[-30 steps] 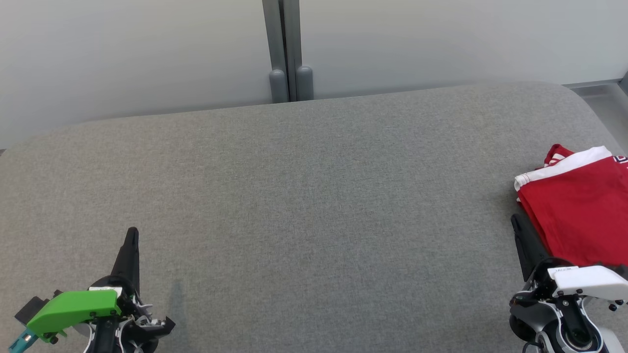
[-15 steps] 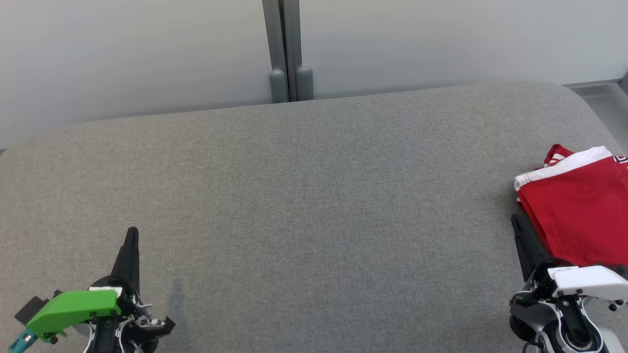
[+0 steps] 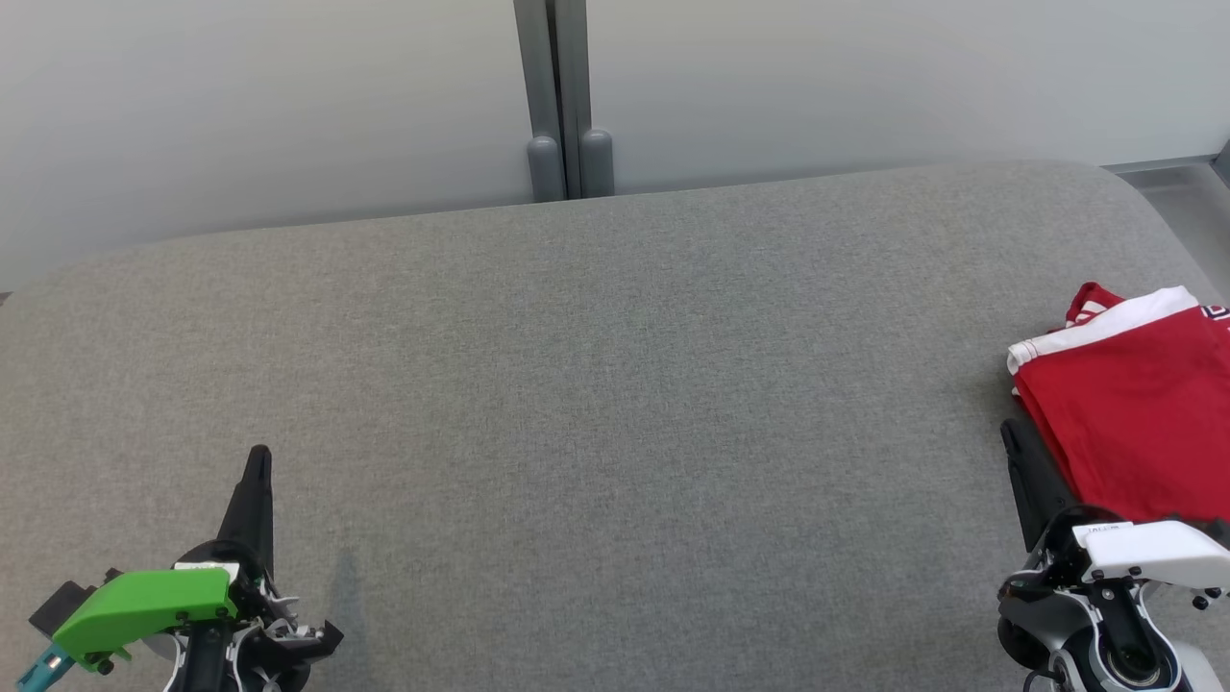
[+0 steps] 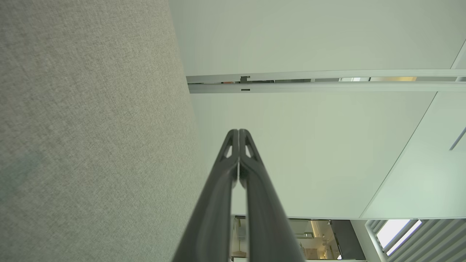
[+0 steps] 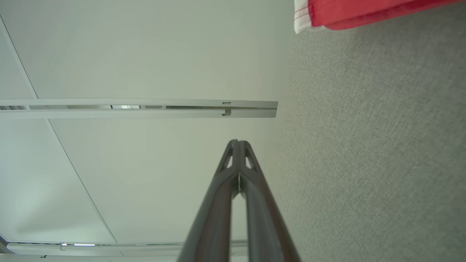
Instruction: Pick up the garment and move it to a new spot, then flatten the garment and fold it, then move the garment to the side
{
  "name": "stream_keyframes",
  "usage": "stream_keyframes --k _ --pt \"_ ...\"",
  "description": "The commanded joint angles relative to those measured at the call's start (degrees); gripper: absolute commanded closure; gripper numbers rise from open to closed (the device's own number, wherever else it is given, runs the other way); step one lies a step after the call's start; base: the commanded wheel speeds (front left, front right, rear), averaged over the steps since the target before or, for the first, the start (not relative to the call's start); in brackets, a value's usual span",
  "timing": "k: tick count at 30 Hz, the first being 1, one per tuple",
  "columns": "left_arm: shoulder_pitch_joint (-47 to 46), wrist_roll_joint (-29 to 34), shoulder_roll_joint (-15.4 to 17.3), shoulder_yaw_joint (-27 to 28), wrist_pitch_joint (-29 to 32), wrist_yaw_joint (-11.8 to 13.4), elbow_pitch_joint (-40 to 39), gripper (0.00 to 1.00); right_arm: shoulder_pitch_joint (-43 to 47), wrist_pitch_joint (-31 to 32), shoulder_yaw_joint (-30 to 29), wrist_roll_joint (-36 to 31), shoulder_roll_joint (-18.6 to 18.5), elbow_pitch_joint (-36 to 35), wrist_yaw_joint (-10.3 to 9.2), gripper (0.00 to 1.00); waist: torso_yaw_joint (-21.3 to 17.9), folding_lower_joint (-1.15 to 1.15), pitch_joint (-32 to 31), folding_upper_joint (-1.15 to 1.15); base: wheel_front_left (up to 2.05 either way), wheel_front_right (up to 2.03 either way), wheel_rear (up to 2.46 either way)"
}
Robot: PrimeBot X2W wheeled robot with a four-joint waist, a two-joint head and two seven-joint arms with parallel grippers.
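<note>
1. One broad grey fabric surface (image 3: 615, 384) with rounded far corners takes up most of the head view.
2. Pale wall panels (image 3: 288, 96) stand behind it, split by a grey upright post (image 3: 562, 96) near the middle.
3. A red garment (image 3: 1134, 413) with a white band along its far edge lies folded at the surface's right side (its right part runs out of the head view). In the right wrist view its white-edged corner (image 5: 364, 11) sits on the grey cloth, apart from that arm's fingertips.
4. The right gripper (image 3: 1014, 437), under a white housing at the lower right, lies just beside the garment's near-left edge; whether it touches the cloth I cannot tell. Its two dark fingers are pressed together with nothing between them.
5. The left gripper (image 3: 258, 461), under a green housing at the lower left, is well apart from the garment. Its fingers are likewise clamped together on nothing, tips over bare fabric.
</note>
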Motion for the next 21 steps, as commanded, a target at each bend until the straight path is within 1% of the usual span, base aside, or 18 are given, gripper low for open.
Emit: stream_keyframes --k 1,21 --pt "-0.5 -0.2 0.3 0.1 0.2 0.1 0.0 1.0 0.6 0.1 -0.1 0.2 -0.3 -0.2 0.0 1.0 0.0 0.0 0.0 0.0 0.0 0.0 0.0" --pt "-0.5 -0.2 0.3 0.1 0.2 0.1 0.0 1.0 0.6 0.1 -0.1 0.2 -0.3 -0.2 0.0 1.0 0.0 0.0 0.0 0.0 0.0 0.0 0.0"
